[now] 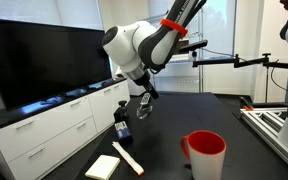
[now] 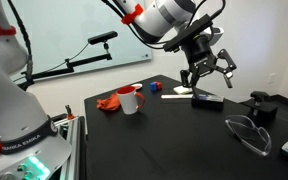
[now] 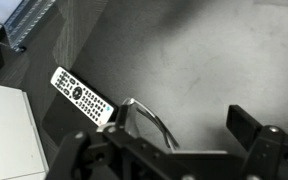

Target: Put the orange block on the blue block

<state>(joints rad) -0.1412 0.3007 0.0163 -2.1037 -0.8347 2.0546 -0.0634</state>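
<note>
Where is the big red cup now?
In an exterior view, the big red cup stands on the black table near its front edge, apart from the long white stick.

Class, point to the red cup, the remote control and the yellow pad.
Red cup (image 1: pixel 206 162), exterior view, side wall.
Remote control (image 3: pixel 81 97), wrist view, button face.
Yellow pad (image 1: pixel 102 167), exterior view, top face.

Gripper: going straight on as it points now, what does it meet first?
Probably the glasses on the table, dead ahead of the gripper in the wrist view; depth is unclear.
</note>
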